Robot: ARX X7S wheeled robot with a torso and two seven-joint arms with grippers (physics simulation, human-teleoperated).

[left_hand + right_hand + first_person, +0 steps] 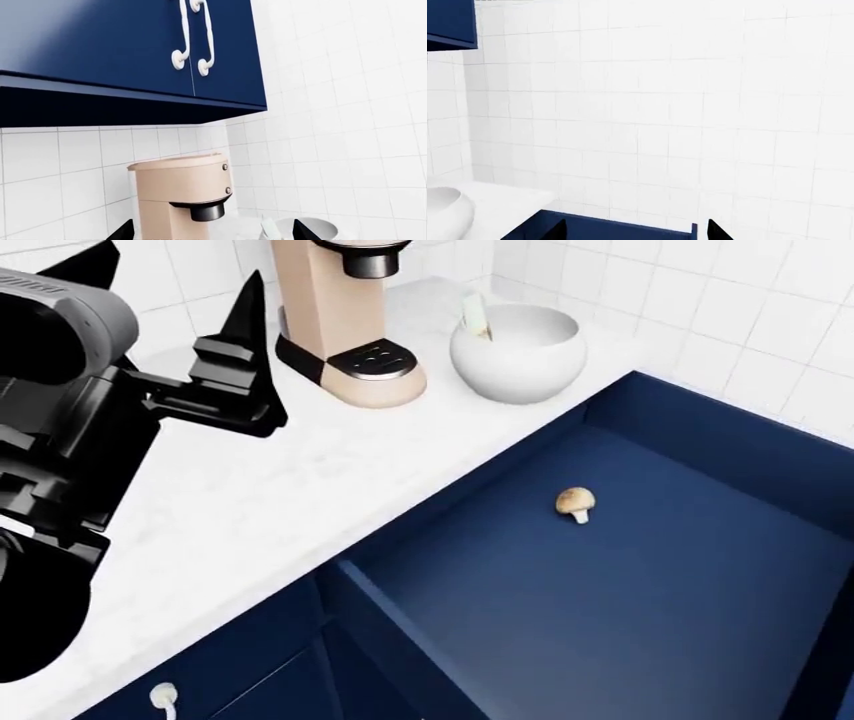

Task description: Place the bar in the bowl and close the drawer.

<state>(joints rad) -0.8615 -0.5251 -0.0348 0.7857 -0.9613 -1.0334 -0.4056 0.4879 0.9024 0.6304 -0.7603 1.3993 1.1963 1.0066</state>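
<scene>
A: Where is the bar [474, 316] sitting?

B: It is leaning upright inside the bowl [519, 365], against the far-left wall, its end poking above the rim. The bowl is standing on the white counter [254, 510], just right of the coffee maker [340, 315]. I judge that half of the job done.

A: And the left gripper [180, 325]?

B: It is hanging over the counter to the left of the coffee maker, fingers spread apart with nothing between them, apart from the bowl.

A: The drawer [627, 590]?

B: It is standing wide open at the near right, with only a small mushroom [575, 503] lying on its navy floor. Closing it is what remains.

A: The right gripper [630, 232]?

B: Only two dark fingertips are showing in its wrist view, well apart, gripping nothing, facing the tiled wall [694, 100] beyond the drawer's far edge.
</scene>
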